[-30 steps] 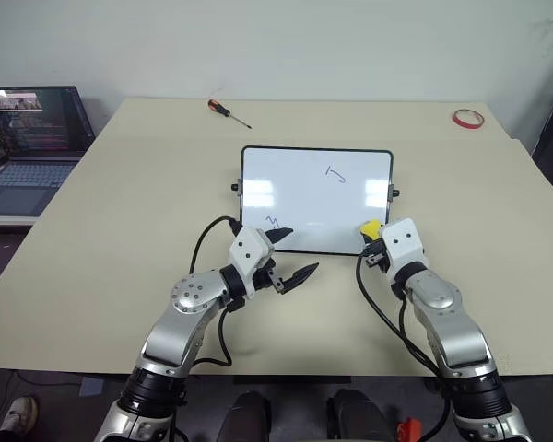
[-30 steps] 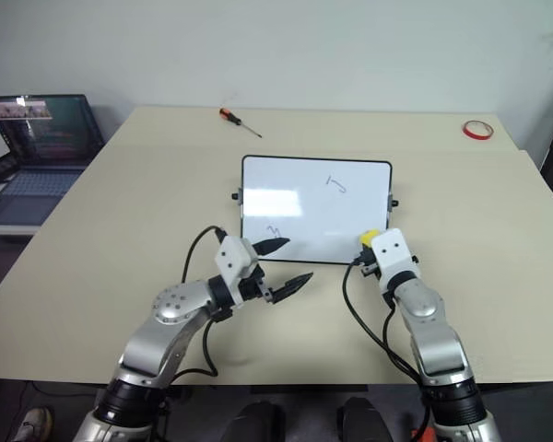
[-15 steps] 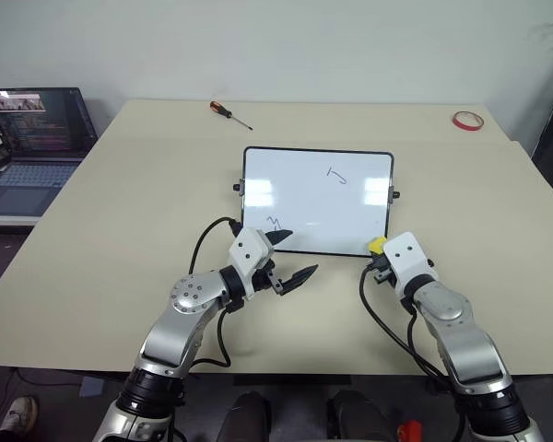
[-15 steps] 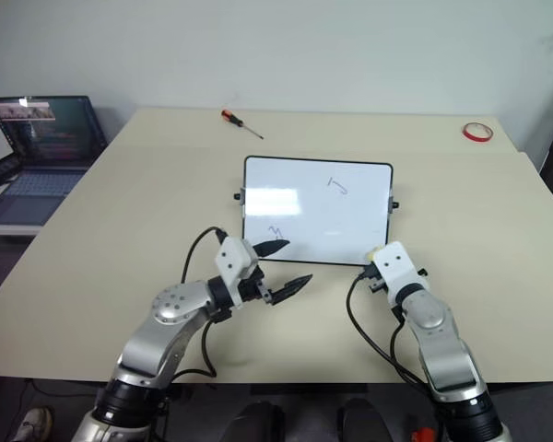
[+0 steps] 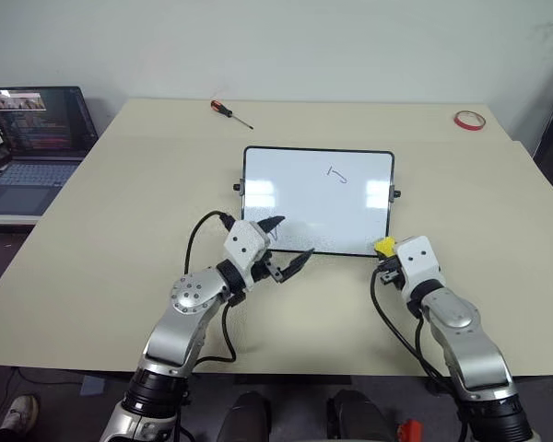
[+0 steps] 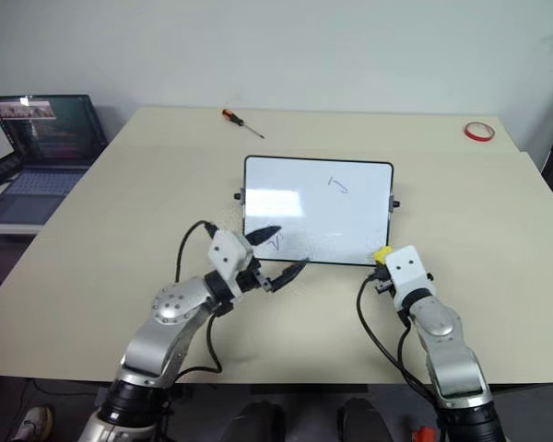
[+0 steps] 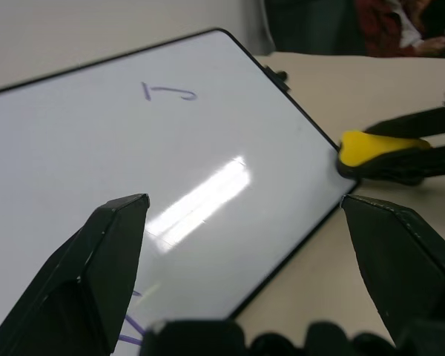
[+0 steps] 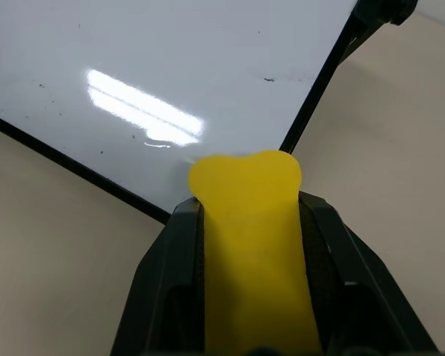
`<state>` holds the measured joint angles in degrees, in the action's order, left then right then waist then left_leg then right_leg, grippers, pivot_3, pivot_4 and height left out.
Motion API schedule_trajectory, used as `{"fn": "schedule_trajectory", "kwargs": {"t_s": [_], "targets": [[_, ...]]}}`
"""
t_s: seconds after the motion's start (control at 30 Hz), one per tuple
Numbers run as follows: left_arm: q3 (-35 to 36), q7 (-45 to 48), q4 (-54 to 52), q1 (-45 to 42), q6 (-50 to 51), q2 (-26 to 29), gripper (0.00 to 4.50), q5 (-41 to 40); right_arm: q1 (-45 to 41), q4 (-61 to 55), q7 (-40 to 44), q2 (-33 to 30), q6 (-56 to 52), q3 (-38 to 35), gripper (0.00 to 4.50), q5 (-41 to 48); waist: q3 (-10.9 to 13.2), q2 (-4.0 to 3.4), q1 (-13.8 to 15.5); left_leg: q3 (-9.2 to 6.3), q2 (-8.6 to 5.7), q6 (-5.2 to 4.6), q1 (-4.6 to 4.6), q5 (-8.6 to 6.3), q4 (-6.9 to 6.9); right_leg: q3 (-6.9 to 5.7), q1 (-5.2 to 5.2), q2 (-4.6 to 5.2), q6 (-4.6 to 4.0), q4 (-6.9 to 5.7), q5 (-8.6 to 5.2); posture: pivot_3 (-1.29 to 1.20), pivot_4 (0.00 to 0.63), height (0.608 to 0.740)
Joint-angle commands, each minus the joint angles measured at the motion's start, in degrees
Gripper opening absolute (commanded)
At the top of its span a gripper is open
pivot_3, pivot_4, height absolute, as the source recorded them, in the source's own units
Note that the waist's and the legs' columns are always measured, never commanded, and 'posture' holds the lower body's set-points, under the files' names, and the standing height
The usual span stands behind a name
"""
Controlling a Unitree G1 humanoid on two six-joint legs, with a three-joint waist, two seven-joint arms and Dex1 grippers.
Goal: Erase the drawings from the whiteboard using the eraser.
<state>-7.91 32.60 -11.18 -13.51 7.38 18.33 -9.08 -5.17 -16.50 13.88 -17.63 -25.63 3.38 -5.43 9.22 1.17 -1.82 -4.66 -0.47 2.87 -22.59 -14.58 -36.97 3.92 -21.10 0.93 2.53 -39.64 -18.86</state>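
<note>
- Eraser (image 8: 248, 245) sits clamped between the fingers of the right tool (image 5: 387, 250), its yellow end poking out just past the board's near right corner.
- Board (image 6: 318, 198) lies flat on the worktop (image 5: 120, 221), between the two arms.
- Two drawings show: a small hook-shaped mark (image 5: 335, 173) towards the far right of the board, and a squiggle (image 6: 276, 242) near the near left edge, partly behind the left tool. A third cannot be made out.
- Left tool (image 5: 285, 247) hangs wide, holding nothing, its fingers spread over the board's near left corner; one finger (image 7: 107, 256) is above the white surface, the other over the worktop just off the edge.
- Step in hand, as judged: bring the eraser back over the board and wipe a remaining mark.
- To do it well, the right arm should lift the eraser clear of the black frame before moving inward, so that it does not catch the rim and shove the board.
- The eraser's flat face should meet the surface squarely, with light, even pressure and short overlapping strokes.
- The left tool could press down on the near left corner to stop the board sliding, while staying out of the eraser's path to the squiggle.
- Screwdriver (image 5: 229, 112), tape ring (image 5: 468, 119) and laptop (image 5: 32, 147) lie well apart and need no attention.
</note>
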Motion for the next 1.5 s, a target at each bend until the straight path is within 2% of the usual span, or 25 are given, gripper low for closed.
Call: {"fn": "schedule_trajectory", "kwargs": {"t_s": [0.03,0.3,0.7,0.97,1.5], "targets": [[1.34,-2.98,1.17,-1.63,-4.44,-0.4,4.5,2.93,-2.6,0.09,-0.7,0.45,4.37,-0.58,1.3,0.09,0.0,0.0,-0.06,0.0,0.0,0.0,0.0,0.0,0.0,0.0,0.0,0.0,0.0,-0.01,0.0,0.0,0.15,0.74],[0.83,-4.04,5.58,-2.21,-6.64,-1.67,4.5,3.9,-14.57,9.82,-1.63,2.03,11.93,1.03,1.3,-1.2,0.02,-0.02,-0.1,0.02,0.01,0.0,-0.03,0.0,0.02,-0.01,-0.06,-0.01,0.0,0.0,0.0,0.0,0.15,0.74],[1.15,-2.39,7.54,-4.15,-7.58,-1.77,4.5,3.6,-34.43,34.87,0.43,2.61,25.78,3.79,1.3,-2.72,0.03,-0.03,-0.25,0.05,0.01,0.0,-0.13,0.0,0.02,0.0,-0.19,0.0,-0.01,0.0,0.0,0.0,0.15,0.74],[1.02,-2.15,7.55,-4.36,-7.52,-2.18,4.5,3.52,-37.97,40.88,2.6,3.15,30.81,4.66,1.3,-2.32,0.03,-0.03,-0.23,0.05,0.01,0.0,-0.22,0.0,0.01,0.0,-0.26,0.06,-0.01,0.02,0.0,0.0,0.15,0.74],[0.67,-1.78,7.13,-4.31,-6.79,-2.77,4.5,3.46,-41.99,46.25,3.78,3.96,32.55,5.42,1.3,-3.86,0.03,-0.04,-0.39,0.05,0.02,0.0,-0.21,0.0,0.01,0.0,-0.27,0.06,-0.01,-0.03,0.0,0.0,0.15,0.74]]}}
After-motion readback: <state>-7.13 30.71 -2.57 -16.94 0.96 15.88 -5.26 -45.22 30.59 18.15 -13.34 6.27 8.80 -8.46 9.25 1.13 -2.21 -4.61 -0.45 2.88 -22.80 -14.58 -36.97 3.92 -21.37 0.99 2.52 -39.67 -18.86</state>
